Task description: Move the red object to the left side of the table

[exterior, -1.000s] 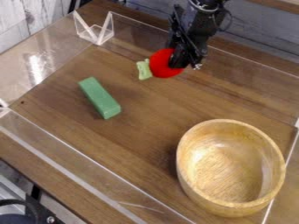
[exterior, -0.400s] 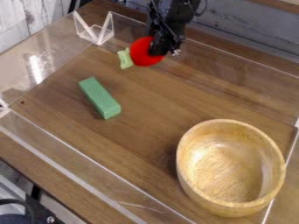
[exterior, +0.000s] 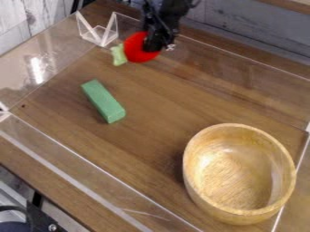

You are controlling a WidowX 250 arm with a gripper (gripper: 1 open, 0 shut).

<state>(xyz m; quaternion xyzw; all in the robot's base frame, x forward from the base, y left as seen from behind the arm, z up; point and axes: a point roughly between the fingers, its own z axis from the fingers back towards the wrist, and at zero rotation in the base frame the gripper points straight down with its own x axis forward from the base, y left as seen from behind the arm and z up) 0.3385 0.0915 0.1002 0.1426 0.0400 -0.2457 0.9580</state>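
Since the earlier frame, the red toy fruit (exterior: 141,49) has travelled toward the left of the picture, and my black gripper (exterior: 157,34) has gone along with it. On the one camera I have, the fruit now sits in the upper left part of the frame — its green leafy piece (exterior: 119,55) pointing to the picture's left. The claw is at the fruit's upper right side, clenched on it as far as I can make out, though the fingertips are dark and blurred where they meet the red. I can't tell from this view whether the fruit touches the wood or hangs a little above it.

Just beside it, further toward the upper left corner, stands a clear angular piece (exterior: 97,33) with pale edges. Below the fruit, left of the middle of the frame, the green block (exterior: 103,101) lies at a slant, well apart from the claw. The wooden bowl (exterior: 238,175) fills the lower right — round, pale, its open side up. Under all of it I see the brown wood-grain table (exterior: 158,118), with a clear plastic wall (exterior: 72,172) running down along the lower left.
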